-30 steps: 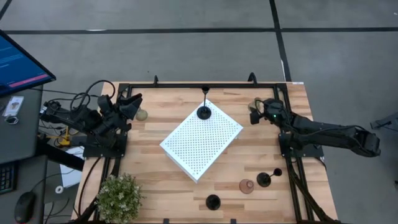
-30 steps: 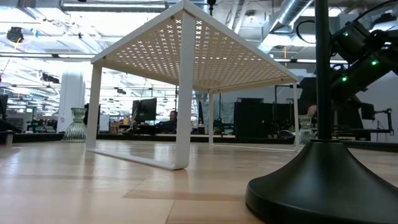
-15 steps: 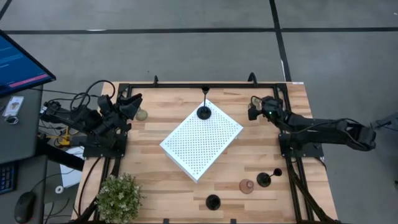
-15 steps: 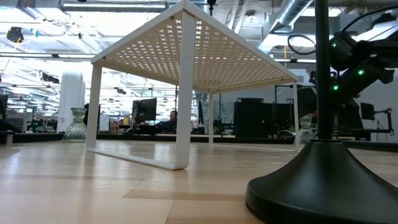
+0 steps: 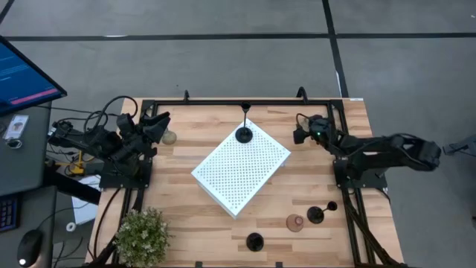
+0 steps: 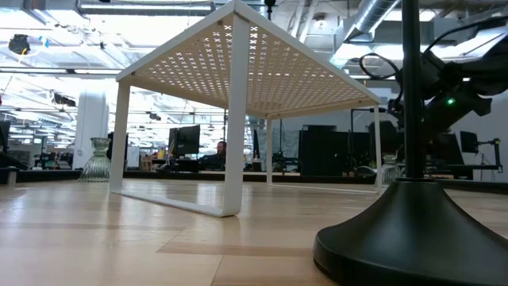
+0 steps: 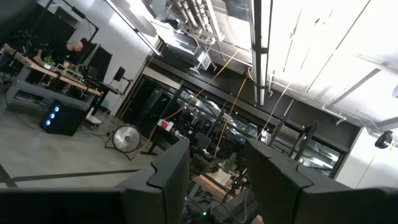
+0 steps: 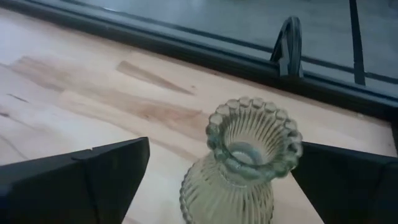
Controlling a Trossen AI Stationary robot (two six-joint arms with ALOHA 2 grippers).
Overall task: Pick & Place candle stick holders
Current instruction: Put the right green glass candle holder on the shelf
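A pale wood-plank worktop (image 5: 186, 160) carries a white perforated board (image 5: 241, 167) on thin legs. The right gripper (image 8: 211, 180) sits at the far right edge, fingers spread wide around a ribbed, pale green glass candle holder (image 8: 239, 165) with a scalloped rim, not touching it. The left gripper (image 7: 214, 174) is parted and empty beside another pale holder (image 5: 169, 137). A black holder (image 5: 244, 134) with a round base and thin stem stands on the board.

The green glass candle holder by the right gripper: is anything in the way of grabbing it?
Nothing visible. The right gripper is open, with the green glass holder standing upright between its fingers on bare wooden table.
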